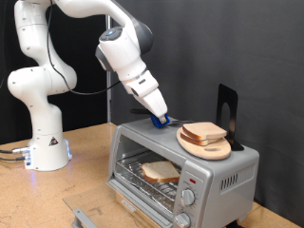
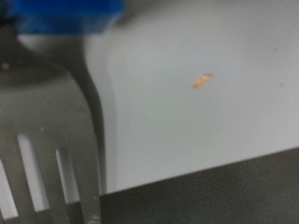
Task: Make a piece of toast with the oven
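Observation:
The silver oven (image 1: 223, 174) stands at the exterior view's lower right with its glass door (image 1: 87, 217) dropped open. One piece of toast (image 1: 160, 171) lies on the wire rack inside. My gripper (image 1: 163, 120), with blue fingertips, is down at the oven's top, just left of a round wooden plate (image 1: 203, 149) that bears stacked slices (image 1: 204, 132). A fork lies at the fingers. The wrist view is blurred: a blue fingertip (image 2: 61, 14) hangs close over the oven's bare top (image 2: 187, 112), with a small crumb (image 2: 201, 81) and a fork's tines (image 2: 37, 177).
A black upright stand (image 1: 226, 109) rises behind the plate on the oven. Two round knobs (image 1: 187, 198) sit at the oven's front right. The robot's white base (image 1: 43, 142) stands on the wooden table (image 1: 85, 157) at the exterior view's left.

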